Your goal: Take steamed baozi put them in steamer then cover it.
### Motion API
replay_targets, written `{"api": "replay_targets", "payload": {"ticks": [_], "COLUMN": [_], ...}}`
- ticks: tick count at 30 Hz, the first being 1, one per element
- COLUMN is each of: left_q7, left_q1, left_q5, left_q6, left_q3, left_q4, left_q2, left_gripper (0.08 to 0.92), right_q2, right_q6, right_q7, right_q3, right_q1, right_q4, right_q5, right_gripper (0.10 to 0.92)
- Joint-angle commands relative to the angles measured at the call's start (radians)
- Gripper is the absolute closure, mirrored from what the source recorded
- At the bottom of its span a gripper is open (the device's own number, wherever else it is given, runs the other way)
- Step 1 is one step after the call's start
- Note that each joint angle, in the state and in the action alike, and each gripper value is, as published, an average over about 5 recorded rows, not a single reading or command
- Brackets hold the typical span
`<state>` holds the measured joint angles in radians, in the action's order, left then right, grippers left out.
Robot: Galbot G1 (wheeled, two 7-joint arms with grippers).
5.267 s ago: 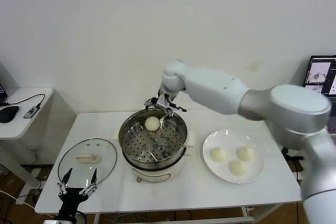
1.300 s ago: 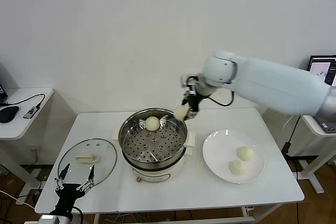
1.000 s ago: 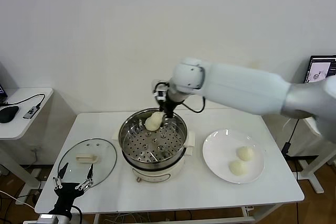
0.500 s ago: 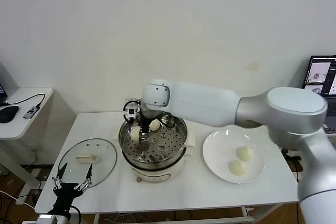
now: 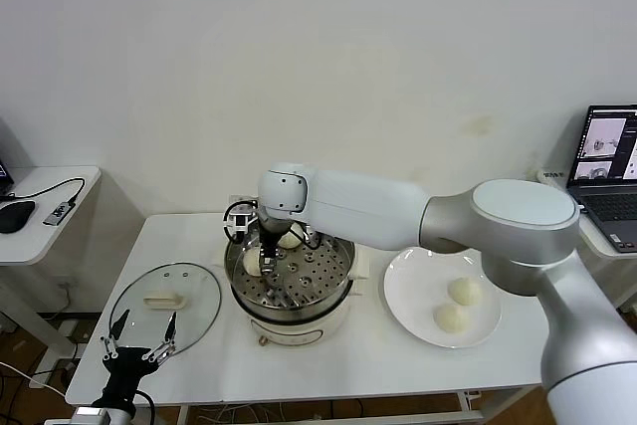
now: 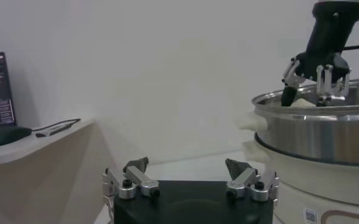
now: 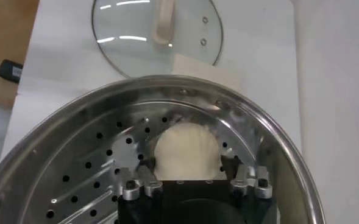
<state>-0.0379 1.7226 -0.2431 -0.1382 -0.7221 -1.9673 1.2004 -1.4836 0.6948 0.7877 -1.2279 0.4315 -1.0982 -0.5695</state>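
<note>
The steamer (image 5: pixel 338 284) stands mid-table, with one baozi (image 5: pixel 291 239) at the back of its perforated tray. My right gripper (image 5: pixel 257 258) reaches down into the pot's left side. In the right wrist view that gripper (image 7: pixel 188 161) is open, and a second baozi (image 7: pixel 186 146) lies on the tray between its fingers. Two more baozi (image 5: pixel 464 291) (image 5: pixel 450 318) rest on the white plate (image 5: pixel 413 286). The glass cover (image 5: pixel 164 296) lies flat on the table left of the steamer. My left gripper (image 5: pixel 139 343) waits open near the front left edge (image 6: pixel 186 165).
A side desk (image 5: pixel 40 211) with a mouse and a cable stands at the far left. A laptop (image 5: pixel 607 161) sits at the far right. Bare table shows in front of the steamer and between it and the plate.
My right gripper brought a baozi from the plate down onto the tray's left side and opened around it. The left arm has stayed put.
</note>
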Motion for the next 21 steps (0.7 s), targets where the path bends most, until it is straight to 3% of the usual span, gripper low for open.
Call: {"api": "replay_targets", "payload": {"ticks": [1, 10, 21], "left_q7": [0.000, 0.002, 0.001], "left_q1": [0.001, 0.005, 0.015], "left_q5": [0.000, 0.002, 0.001], "left_q6": [0.001, 0.003, -0.001], "left_q3": [-0.001, 0.000, -0.003], "left_q4": [-0.001, -0.003, -0.001], "left_q2": [-0.002, -0.006, -0.010], "left_gripper": [0.177, 0.177, 0.177], "right_q2": [0.041, 0.302, 0.753], "right_q6": [0.002, -0.080, -0.312], "right_q7": [0.053, 0.221, 0.391], "right_q3": [0.005, -0.025, -0.068], "right_q1": [0.056, 0.247, 0.263], "right_q4": [-0.044, -0.289, -0.521], "right_q5": [0.006, 0.037, 0.296], "right_gripper": [0.205, 0.203, 0.203]}}
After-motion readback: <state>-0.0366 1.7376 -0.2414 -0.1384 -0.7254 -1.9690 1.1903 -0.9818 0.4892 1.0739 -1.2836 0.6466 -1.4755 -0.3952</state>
